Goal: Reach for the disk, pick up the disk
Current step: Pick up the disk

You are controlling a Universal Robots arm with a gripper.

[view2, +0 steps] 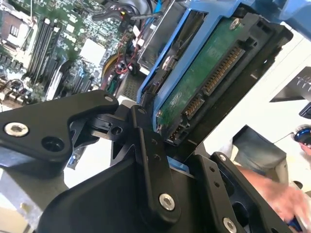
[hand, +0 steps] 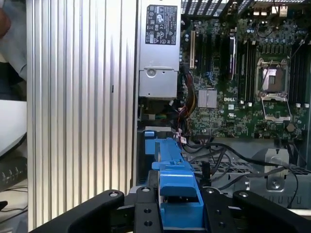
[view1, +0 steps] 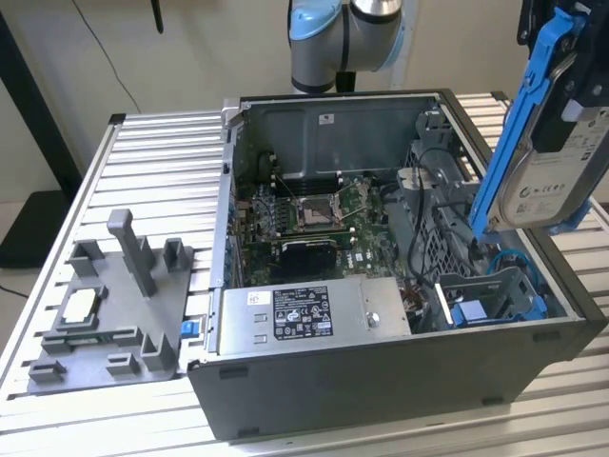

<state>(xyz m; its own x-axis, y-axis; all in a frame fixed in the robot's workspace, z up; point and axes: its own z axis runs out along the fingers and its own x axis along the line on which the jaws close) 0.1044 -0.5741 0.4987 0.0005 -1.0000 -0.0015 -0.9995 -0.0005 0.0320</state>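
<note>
The disk (view1: 557, 167), a silver-grey drive with a white label in a bright blue bracket (view1: 514, 133), hangs upright in the air above the open computer case's drive bay (view1: 495, 286), at the exterior view's right. My gripper (view1: 561, 57) is shut on its upper end. In the second wrist view the disk's green circuit-board side (view2: 209, 82) sits clamped between the black fingers (view2: 150, 160) of the gripper (view2: 187, 160). In the first wrist view the blue bracket (hand: 177, 194) stands between the gripper's (hand: 180, 216) fingers, with the case interior beyond it.
The open computer case (view1: 381, 381) holds a motherboard (view1: 314, 219), loose cables (view1: 428, 181) and a silver power supply box (view1: 304, 314). A grey fixture plate (view1: 114, 324) with a small silver chip (view1: 78, 307) lies on the slatted table (view1: 162, 171). A person's hand (view2: 286, 199) is nearby.
</note>
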